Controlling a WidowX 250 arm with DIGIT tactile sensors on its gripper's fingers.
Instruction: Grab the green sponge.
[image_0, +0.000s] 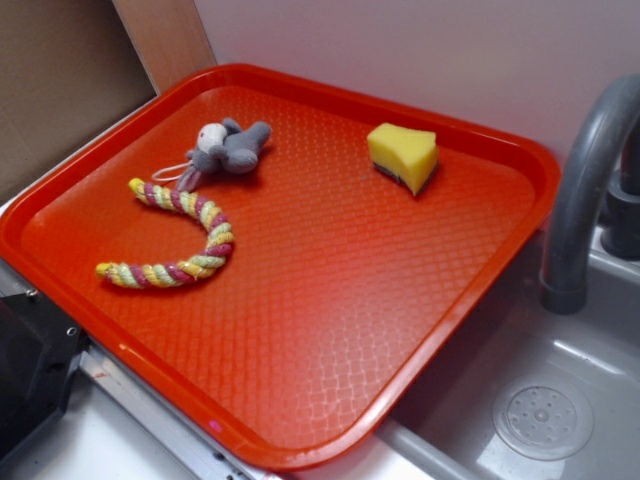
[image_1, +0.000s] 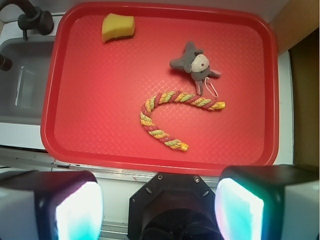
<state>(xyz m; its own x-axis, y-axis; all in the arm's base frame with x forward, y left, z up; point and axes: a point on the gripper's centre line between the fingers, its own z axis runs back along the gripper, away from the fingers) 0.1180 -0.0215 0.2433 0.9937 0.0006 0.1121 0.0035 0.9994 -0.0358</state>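
Red tray (image_0: 300, 330) sits on the counter (image_0: 110, 445), partly over the sink (image_0: 540, 400) w/ a grey faucet (image_0: 585, 190) at its side. Three things on the tray, all apart from each other.

Green sponge (image_0: 402, 154): yellow foam wedge, thin dark layer on its underside (seen as a dark strip along the bottom edge in the exterior view). Lies near the tray's far rim, on the faucet side. In the wrist view the same sponge (image_1: 118, 27) shows in the top-left corner of the tray (image_1: 100, 140), only yellow foam visible there, nothing touching it.

Grey plush mouse (image_0: 226, 148) lies near the far rim too, on the side away from the sink, pale face up, thin white loop at its tail end. In wrist view the mouse (image_1: 195, 65) is upper right of tray centre. Twisted rope (image_0: 180, 240) (yellow, pink, green strands) lies curved in a C shape just beside the mouse, one end close to it; can't tell if they touch. Wrist view: rope (image_1: 170, 117) is mid-tray.

Tool (image_1: 159, 212): seen only in wrist view, at the bottom of the frame, off the tray's near edge and well apart from the sponge. Its two fingers (image_1: 75, 210) stand spread wide, w/ nothing between them. Tool doesn't appear in the exterior view.
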